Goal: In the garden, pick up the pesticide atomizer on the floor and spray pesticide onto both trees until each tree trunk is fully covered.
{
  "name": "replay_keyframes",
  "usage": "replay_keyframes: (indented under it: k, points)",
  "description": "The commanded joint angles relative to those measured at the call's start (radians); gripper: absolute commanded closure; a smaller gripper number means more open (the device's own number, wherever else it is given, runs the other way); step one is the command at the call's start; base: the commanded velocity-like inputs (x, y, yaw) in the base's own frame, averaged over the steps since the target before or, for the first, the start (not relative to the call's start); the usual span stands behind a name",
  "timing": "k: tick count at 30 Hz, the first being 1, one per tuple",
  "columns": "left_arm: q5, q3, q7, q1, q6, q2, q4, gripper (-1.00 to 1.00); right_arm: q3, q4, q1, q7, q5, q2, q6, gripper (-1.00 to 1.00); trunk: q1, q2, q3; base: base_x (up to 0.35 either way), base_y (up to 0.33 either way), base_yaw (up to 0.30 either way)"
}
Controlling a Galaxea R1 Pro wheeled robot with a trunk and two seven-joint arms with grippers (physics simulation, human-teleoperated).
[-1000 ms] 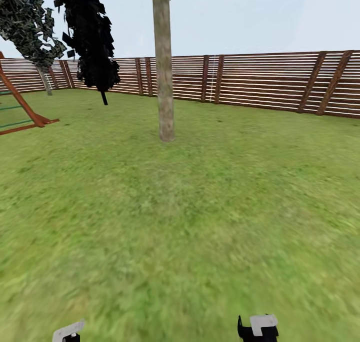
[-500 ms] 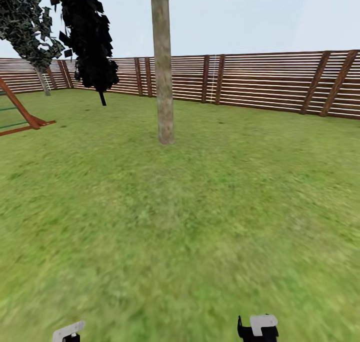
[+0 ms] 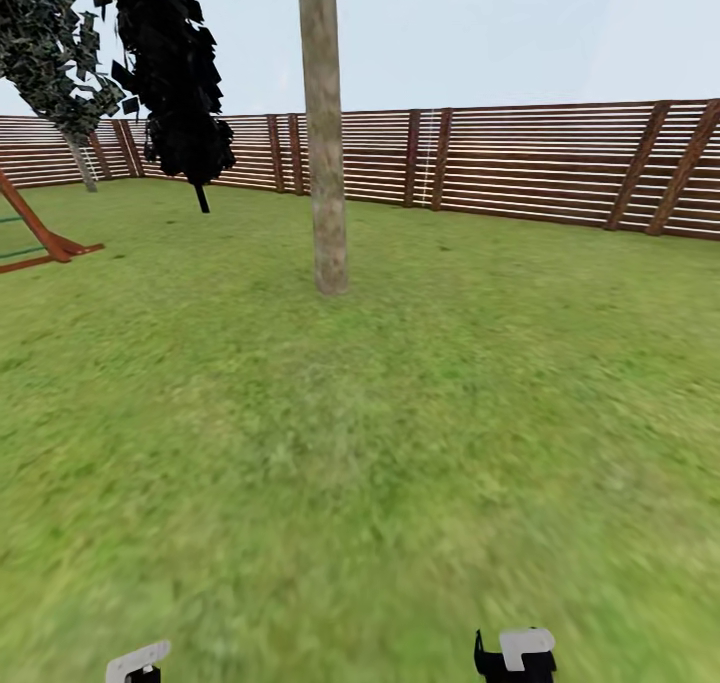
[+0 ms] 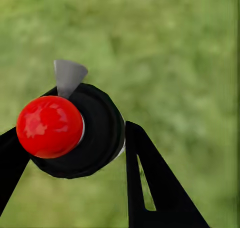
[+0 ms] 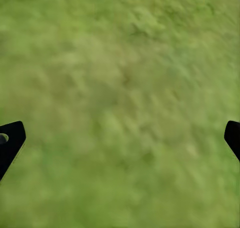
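Left gripper (image 4: 70, 148): clamped on the sprayer (image 4: 75, 130), black fingers (image 4: 150, 188) pressed against either side of its round black body, low in the left wrist frame.
Sprayer: sits left of centre in the left wrist frame; red ball cap (image 4: 49, 126) faces the camera, a grey cone nozzle (image 4: 67, 76) pokes out just above it.
Right gripper (image 5: 120, 138): spread wide and holding nothing, one black fingertip (image 5: 10, 140) at the left edge and the other at the right edge of the right wrist frame, blurry green between them.
Arm tips: white-and-black pieces peek in at the bottom edge of the head frame, one at lower left (image 3: 137, 661), one at lower right (image 3: 517, 653).
Grass (image 3: 400, 463): fills the lower two thirds of the head frame, smeared and soft near the bottom.
Tree trunk (image 3: 325, 163): stands upright on the lawn, just left of centre, mottled grey-tan, running off the top edge; well apart from the arms.
Red frame (image 3: 35, 233): slanted beams at the left edge, feet on the grass.
Dark tree (image 3: 170, 73): upper left, black foliage on a thin stem, in front of the fence.
Leafy tree (image 3: 50, 43): far upper left corner, leaning.
Fence (image 3: 540, 168): brown slats spanning the whole width behind everything.
Sky (image 3: 520, 33): pale blue across the top.
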Motion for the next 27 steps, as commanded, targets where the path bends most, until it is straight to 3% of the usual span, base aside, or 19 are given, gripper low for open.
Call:
replay_keyframes:
  k: [1,27]
  points:
    - [-0.01,0.008,-0.001,-0.001,-0.004,0.0,0.001,1.0,-0.007,0.001,-0.001,-0.005,0.01,0.0,-0.002,-1.0,0.0,0.0,-0.001,0.346,0.0,0.0]
    - [-0.01,0.009,-0.001,-0.001,-0.004,-0.001,0.001,1.0,-0.007,0.001,-0.001,-0.005,0.01,0.002,-0.002,-1.0,0.0,0.0,-0.001,0.346,0.0,0.0]
